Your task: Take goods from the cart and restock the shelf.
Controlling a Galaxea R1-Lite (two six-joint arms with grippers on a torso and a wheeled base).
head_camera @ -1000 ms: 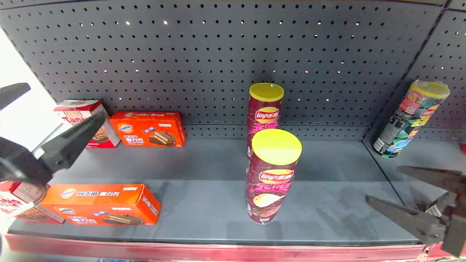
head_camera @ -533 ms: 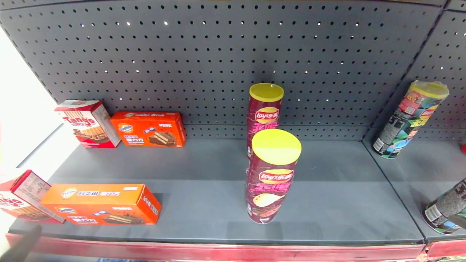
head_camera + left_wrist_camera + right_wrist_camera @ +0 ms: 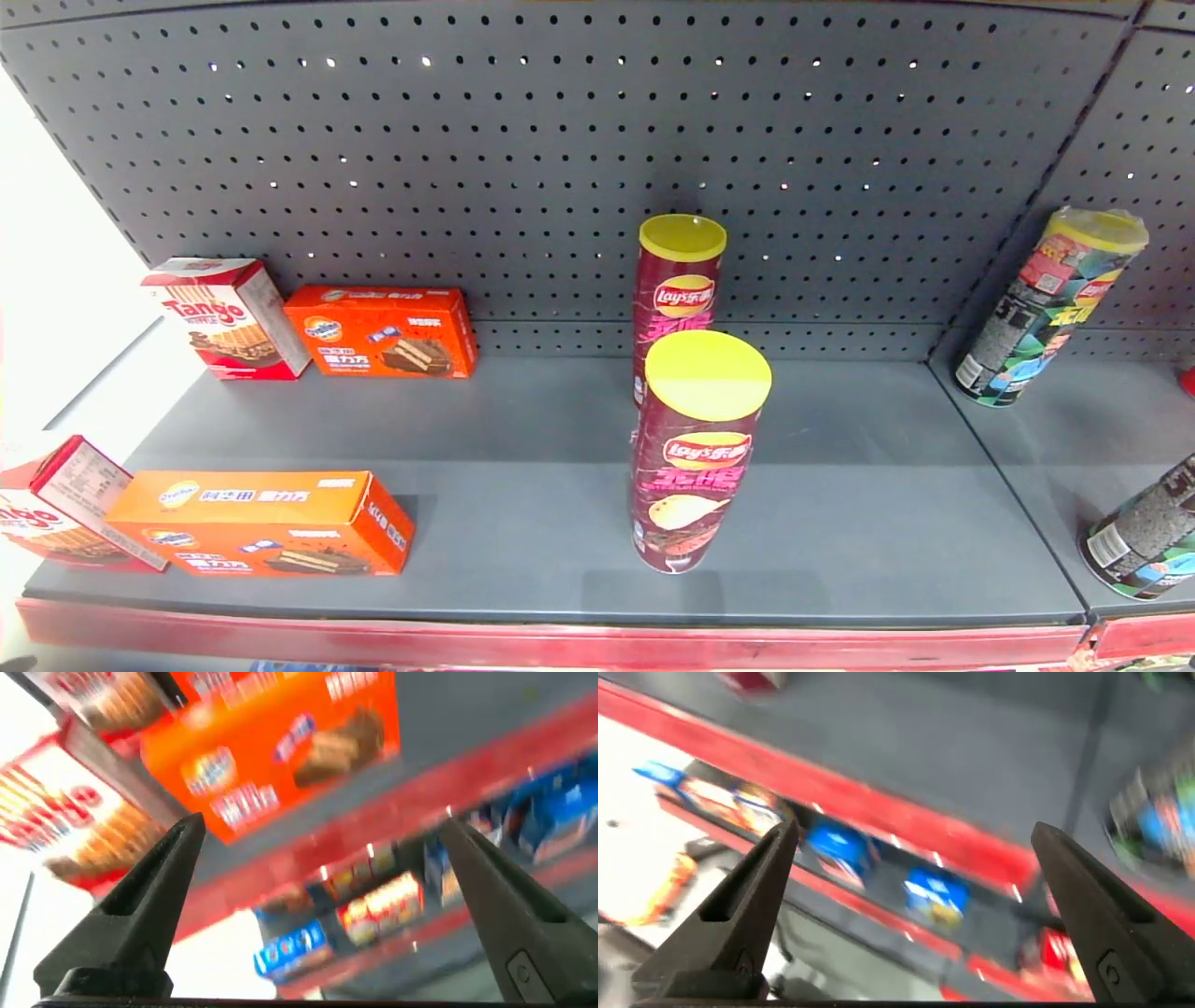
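The left gripper (image 3: 320, 829) hangs with its jaws spread wide and nothing between them, close to an orange box (image 3: 280, 747) at the red front edge of the shelf (image 3: 523, 532); the right gripper (image 3: 913, 831) is just as wide apart and empty, facing that same red edge. On the shelf two chip cans (image 3: 695, 457) stand upright, one behind the other, near the middle; the orange boxes and two red boxes (image 3: 224, 317) sit toward the left end. Goods of this kind are probably light. A can is likely a stiff tube with a smooth, slippery wrap that dents under a hard squeeze, so it is best taken across mid-body, below the lid; a box is firm at its edges but gives on its broad faces, so the narrow sides suit the grip.
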